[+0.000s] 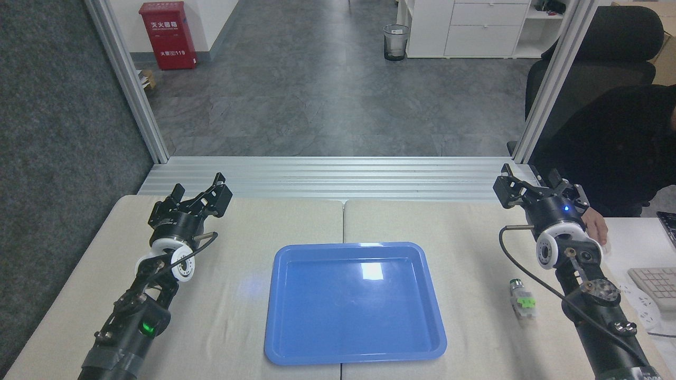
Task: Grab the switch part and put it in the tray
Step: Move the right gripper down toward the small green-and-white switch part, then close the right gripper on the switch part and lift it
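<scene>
Switch part (522, 302) lies on the table (465, 237), right of the empty tray (355, 353), well apart from it. Right gripper (533, 186) sits far of the part, fingers spread, holding nothing. Left gripper (203, 198) also spread, idle. Best approach: lower over the body, straddle its narrow width, close gently.

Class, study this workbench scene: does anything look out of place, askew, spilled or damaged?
Nothing looks spilled or damaged. The blue tray sits flat and empty. The switch part lies on its side on the table, right of the tray and outside it. Both grippers, left and right, hold nothing.
</scene>
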You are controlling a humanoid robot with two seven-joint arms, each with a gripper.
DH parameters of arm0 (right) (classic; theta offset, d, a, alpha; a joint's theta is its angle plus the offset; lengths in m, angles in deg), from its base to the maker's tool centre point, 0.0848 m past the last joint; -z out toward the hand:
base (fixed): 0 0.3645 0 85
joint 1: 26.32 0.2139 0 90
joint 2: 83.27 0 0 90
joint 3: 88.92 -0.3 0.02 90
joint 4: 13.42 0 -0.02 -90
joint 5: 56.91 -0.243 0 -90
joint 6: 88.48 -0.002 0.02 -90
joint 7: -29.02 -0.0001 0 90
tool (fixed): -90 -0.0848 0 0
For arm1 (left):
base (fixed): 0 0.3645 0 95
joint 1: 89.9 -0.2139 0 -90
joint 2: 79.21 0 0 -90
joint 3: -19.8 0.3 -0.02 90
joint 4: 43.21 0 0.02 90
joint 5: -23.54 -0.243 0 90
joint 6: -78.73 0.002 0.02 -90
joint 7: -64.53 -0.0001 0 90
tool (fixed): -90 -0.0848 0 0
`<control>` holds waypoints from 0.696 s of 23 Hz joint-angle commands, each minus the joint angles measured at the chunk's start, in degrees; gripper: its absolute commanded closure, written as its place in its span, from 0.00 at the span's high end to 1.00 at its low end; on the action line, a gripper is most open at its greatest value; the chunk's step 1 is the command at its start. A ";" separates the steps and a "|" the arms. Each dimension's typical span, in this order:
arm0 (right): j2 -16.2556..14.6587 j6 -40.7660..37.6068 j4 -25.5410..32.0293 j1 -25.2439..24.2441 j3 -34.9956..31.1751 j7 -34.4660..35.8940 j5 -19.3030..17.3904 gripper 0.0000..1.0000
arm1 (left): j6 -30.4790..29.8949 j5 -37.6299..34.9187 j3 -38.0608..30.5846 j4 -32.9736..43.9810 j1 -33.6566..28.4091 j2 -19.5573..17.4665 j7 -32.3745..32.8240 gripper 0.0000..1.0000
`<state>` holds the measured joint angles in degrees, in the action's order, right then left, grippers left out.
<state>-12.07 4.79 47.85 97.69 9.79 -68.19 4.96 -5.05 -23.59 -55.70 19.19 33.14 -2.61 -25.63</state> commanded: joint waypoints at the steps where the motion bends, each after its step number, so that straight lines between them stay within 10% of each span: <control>1: -0.27 -0.02 0.69 -0.26 1.65 0.00 0.10 0.99 | 0.02 0.02 0.00 0.00 0.01 -0.05 -0.02 1.00; 8: -0.27 -0.02 2.18 -1.04 1.83 0.00 0.10 0.99 | 0.02 0.02 0.00 0.00 0.01 0.04 -0.02 1.00; 16: -0.80 2.00 6.41 -19.23 -0.89 0.53 0.10 0.99 | 0.02 0.02 0.00 0.00 0.01 -0.05 -0.02 1.00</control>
<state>-12.31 5.48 50.87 89.03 10.64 -68.09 5.06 -5.05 -23.56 -55.70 19.19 33.14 -2.61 -25.63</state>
